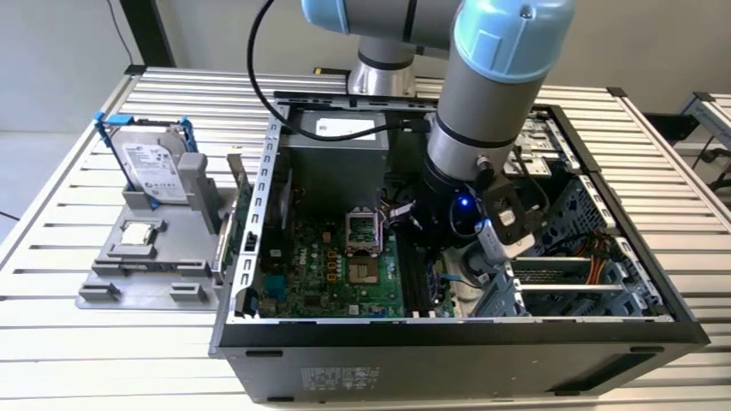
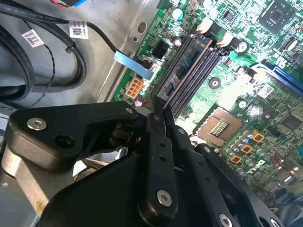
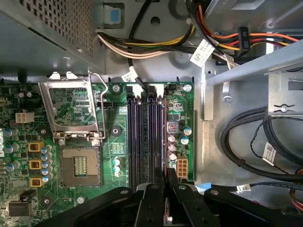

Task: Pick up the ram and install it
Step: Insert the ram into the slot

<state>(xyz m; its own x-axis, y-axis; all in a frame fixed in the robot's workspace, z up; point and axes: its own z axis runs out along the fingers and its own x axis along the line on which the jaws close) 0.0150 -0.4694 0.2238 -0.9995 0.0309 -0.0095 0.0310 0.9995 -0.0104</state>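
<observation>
Over the motherboard (image 3: 28, 99), beside its open processor socket (image 3: 80, 165): claw (image 2: 160, 112) clenched on ram (image 2: 182, 71), seated edge-on in slot.

cables (image 3: 265, 146) beside the slots (image 3: 147, 137)

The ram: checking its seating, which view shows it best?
The second wrist view: the ram runs along the outermost slot from the hand. The first wrist view shows it edge-on; in the exterior view the arm hides it.
</observation>
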